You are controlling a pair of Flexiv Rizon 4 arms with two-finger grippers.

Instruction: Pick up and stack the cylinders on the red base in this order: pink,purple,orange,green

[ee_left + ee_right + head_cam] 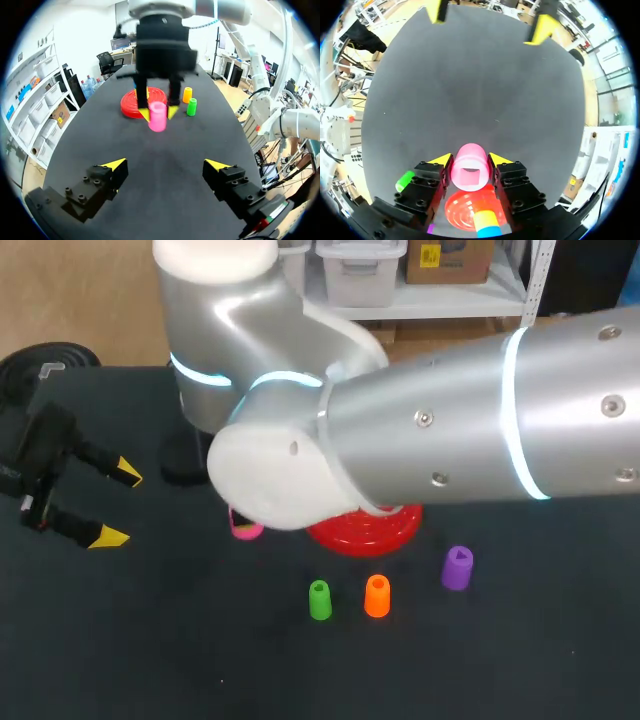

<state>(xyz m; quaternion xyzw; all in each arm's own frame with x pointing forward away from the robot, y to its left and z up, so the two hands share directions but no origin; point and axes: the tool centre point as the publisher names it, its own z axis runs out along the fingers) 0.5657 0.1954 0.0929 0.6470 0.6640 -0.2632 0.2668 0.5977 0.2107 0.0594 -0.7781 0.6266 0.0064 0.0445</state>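
I read the right end effector (470, 161) with its two yellow-tipped fingers (442, 160) standing on opposite sides of the pink cylinder (470, 167). Both inner finger faces contact the cylinder wall. The cylinder is upright, and its top face shows a square recess. The red base (465, 210) lies under the end effector, just behind the pink cylinder on the wrist side; I cannot tell whether the two touch. The green cylinder (405, 181) is located just beside one finger body, outside the grip. Ahead, across the dark tabletop (480, 90), the left end effector (490, 20) sits near the far edge, its yellow tips well apart.
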